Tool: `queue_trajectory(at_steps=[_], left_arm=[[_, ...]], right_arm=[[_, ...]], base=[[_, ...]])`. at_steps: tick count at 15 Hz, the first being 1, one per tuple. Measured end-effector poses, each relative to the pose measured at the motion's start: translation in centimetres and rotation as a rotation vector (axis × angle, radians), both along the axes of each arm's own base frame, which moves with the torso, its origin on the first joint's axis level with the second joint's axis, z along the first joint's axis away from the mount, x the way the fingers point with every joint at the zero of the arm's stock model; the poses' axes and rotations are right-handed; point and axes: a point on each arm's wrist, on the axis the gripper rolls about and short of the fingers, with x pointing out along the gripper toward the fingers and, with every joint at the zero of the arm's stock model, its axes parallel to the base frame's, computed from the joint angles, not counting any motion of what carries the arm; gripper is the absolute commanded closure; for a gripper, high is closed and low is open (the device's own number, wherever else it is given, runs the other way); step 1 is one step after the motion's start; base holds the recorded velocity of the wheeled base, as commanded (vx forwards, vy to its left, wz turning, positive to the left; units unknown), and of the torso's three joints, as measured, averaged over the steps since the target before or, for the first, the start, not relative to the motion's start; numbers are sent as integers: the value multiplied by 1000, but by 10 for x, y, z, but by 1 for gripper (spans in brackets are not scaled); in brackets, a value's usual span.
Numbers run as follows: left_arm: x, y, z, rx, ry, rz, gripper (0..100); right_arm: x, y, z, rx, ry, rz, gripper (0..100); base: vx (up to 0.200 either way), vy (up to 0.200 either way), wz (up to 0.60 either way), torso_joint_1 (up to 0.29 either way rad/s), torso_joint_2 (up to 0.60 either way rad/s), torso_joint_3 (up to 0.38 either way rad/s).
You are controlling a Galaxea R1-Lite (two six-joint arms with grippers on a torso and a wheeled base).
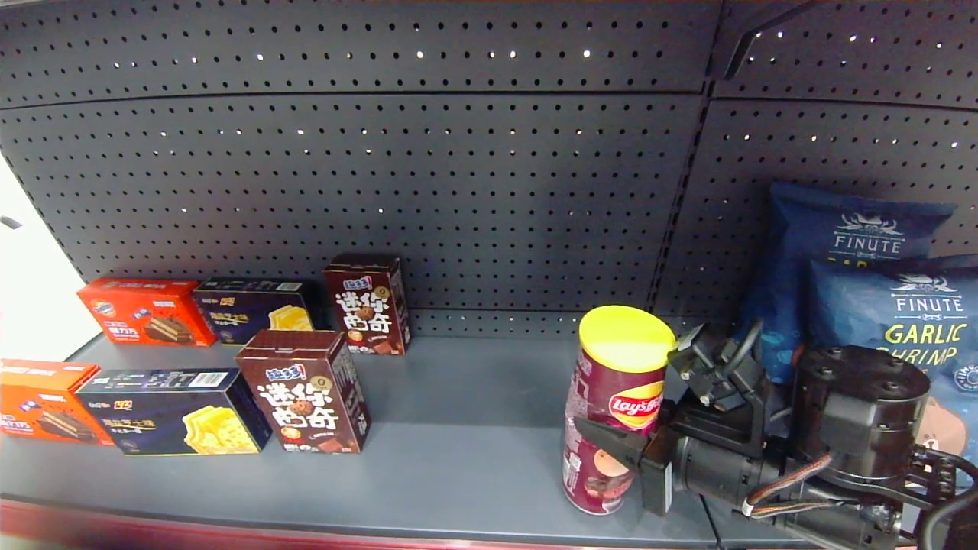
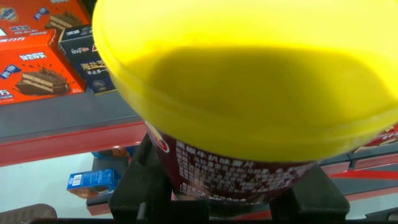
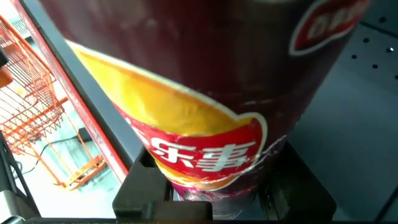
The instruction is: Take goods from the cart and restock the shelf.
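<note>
Right gripper is clamping the chip can around its lower body, jaws closed on both sides. The can is standing roughly upright with its yellow lid up, base at the shelf deck near the front edge, just beside the blue snack bags. Well apart on the shelf's left side, brown boxes, navy boxes and orange boxes are sitting in two rows. In the left wrist view, the left gripper is holding a second chip can, with fingers pressing on either side. The orange cart is showing beyond the shelf edge.
</note>
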Motion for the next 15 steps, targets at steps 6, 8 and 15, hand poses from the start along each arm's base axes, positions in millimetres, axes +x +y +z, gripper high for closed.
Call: queue_trajectory(at_steps=[6,8,15], left_arm=[[0,0,0,-1,1,0,100],[0,0,0,-1,0,-1,100],[-1,0,-1,-1,1,-1,100]], right_arm=[[10,13,-1,-2,-5,7,100],[11,14,-3,-5,-2,7,100],[9,16,-7,-6,-1,19,0]], base=[[0,0,0,0,0,0],[0,0,0,0,0,0],[0,0,0,0,0,0]])
